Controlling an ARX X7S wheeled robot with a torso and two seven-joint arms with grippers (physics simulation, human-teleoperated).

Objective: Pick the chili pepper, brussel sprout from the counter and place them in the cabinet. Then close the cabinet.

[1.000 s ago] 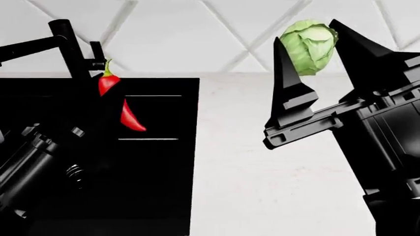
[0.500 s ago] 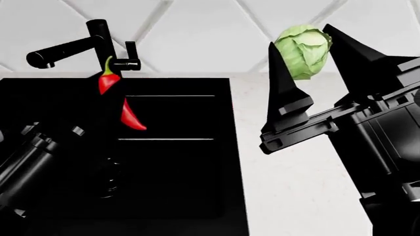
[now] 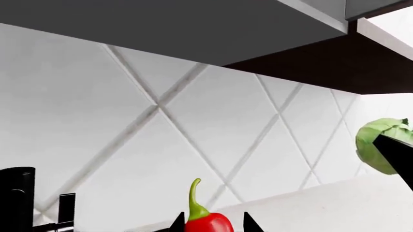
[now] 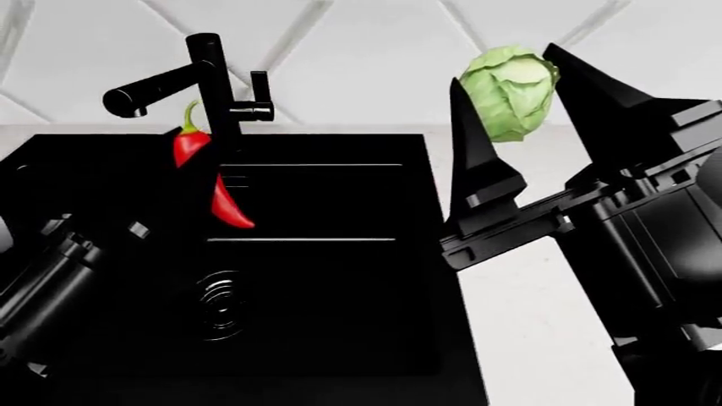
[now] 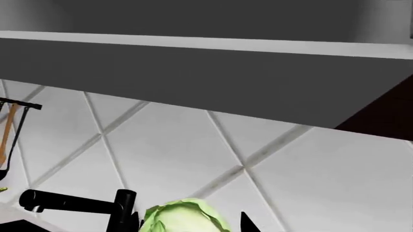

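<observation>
- Landmark for this report: the black sink [image 4: 327, 304], set into the white counter [image 4: 530, 338].
- Left gripper [image 4: 198, 182]: raised over the sink's left half, just in front of the faucet [image 4: 209, 80]. Its black body merges with the dark basin in the head view, so the fingers are hard to make out there.
- Left wrist view: two dark fingertips [image 3: 250, 223] stand on either side of the chili pepper [image 3: 206, 220], closed against it.
- Chili pepper [image 4: 209, 178]: held off the counter, above the sink, green stem uppermost beside the faucet column, red tip pointing down toward the basin. A dark band crosses its middle in the head view.
- Right gripper [image 4: 510, 93]: raised to the right of the sink, over the counter, fingers pointing up toward the tiled wall [image 4: 361, 51].
- Brussel sprout [image 4: 508, 91]: clamped between the tips of the right gripper's two fingers, clear of the counter, to the right of the faucet. In the right wrist view the brussel sprout [image 5: 184, 217] shows at the frame's bottom edge between the two fingertips.
- Cabinet underside [image 5: 193, 82]: a grey slab above the wall tiles, well above the sink. Whether its door stands open cannot be told.
</observation>
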